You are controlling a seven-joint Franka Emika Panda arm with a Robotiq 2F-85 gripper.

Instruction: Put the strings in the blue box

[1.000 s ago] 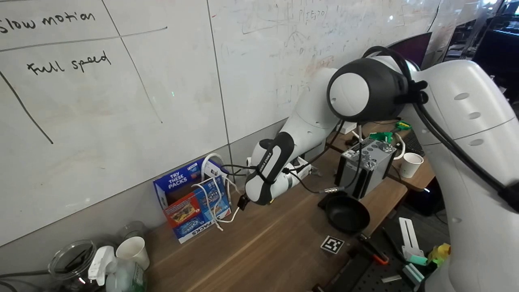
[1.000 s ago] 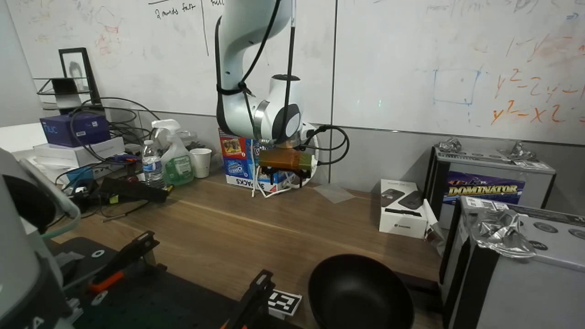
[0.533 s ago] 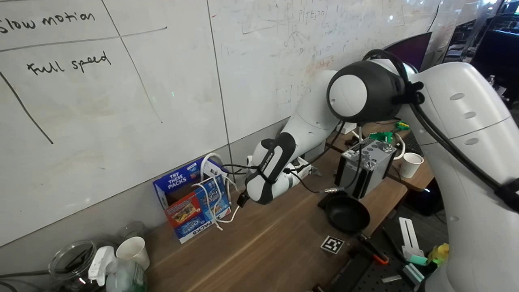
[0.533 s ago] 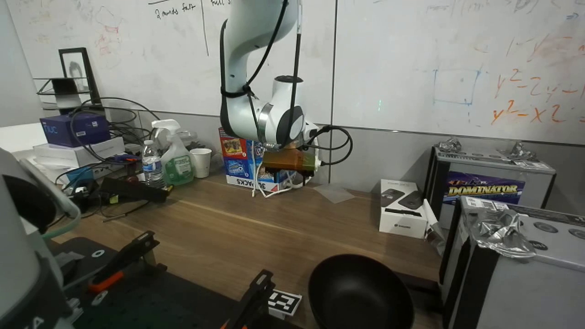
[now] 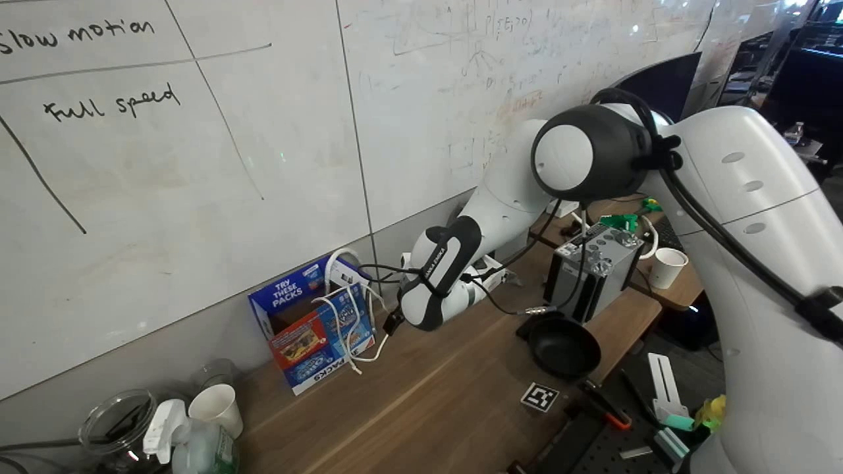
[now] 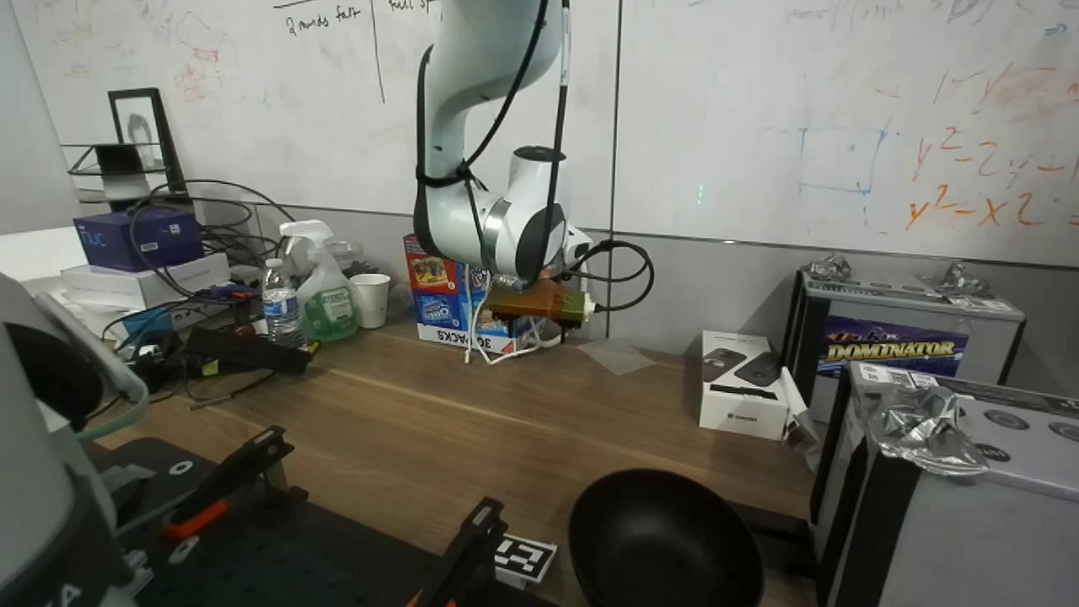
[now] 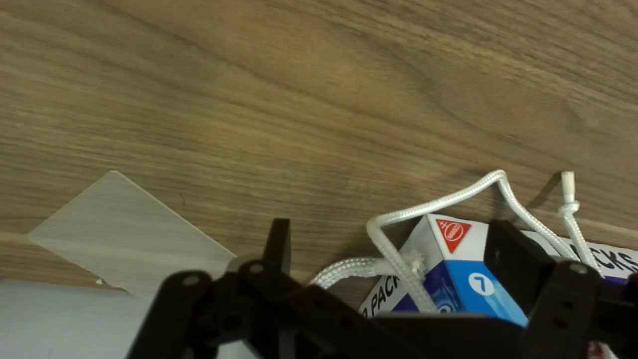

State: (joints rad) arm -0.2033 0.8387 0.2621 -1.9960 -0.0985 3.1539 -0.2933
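The blue box (image 5: 321,342) stands against the wall with its top open, its printed front showing in both exterior views. White strings (image 5: 353,322) drape over its front and right side, with a loop rising above the rim. Their lower loop and a knotted end hang by the tabletop. My gripper (image 7: 391,232) is open at the box's right corner. In the wrist view one finger (image 7: 279,244) is over the table and the other finger (image 7: 513,259) over the box (image 7: 478,284); cord (image 7: 443,202) crosses the gap. Whether cord touches a finger, I cannot tell.
A paper cup (image 6: 371,300) and a spray bottle (image 6: 327,295) stand left of the box. A clear sheet (image 6: 617,356) lies to its right, then a white phone box (image 6: 742,386) and grey devices (image 6: 952,472). A black pan (image 6: 666,539) is nearer the front.
The arm has shifted slightly right in an exterior view, uncovering more cord and box front. The box and strings look unmoved, and the gripper has stayed open.
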